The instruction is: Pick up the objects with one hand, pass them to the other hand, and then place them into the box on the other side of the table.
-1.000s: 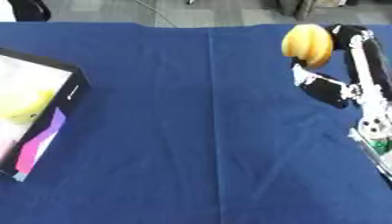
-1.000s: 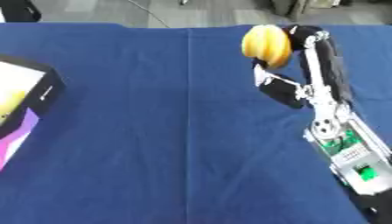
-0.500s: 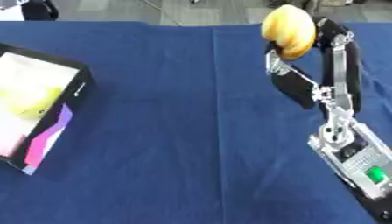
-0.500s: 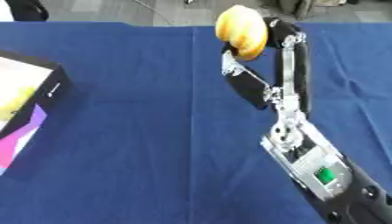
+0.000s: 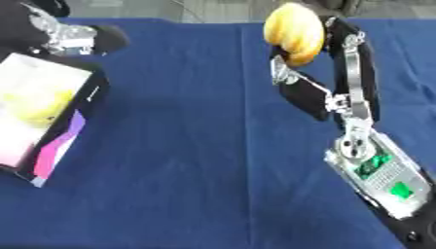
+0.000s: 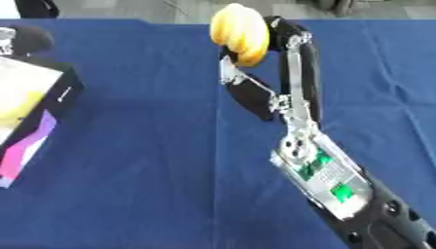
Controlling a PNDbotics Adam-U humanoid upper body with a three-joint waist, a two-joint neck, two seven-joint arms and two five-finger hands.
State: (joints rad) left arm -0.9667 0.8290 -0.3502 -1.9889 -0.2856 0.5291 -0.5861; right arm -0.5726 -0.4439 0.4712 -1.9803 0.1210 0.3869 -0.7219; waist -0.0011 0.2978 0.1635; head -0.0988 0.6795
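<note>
Since the earlier frames, the right hand [image 5: 328, 78] had carried the yellow fruit [image 5: 294, 33] leftward toward the middle of the blue surface [image 5: 196, 155], and the left hand [image 5: 64, 36] had come into view at the upper left, above the box [image 5: 51, 121]. Fingers and thumb of the right hand were curled round the fruit, holding it raised above the cloth near the far edge. Whether the left hand's fingers were spread or curled could not be told; a yellow object [image 5: 34, 104] lay inside the box.
</note>
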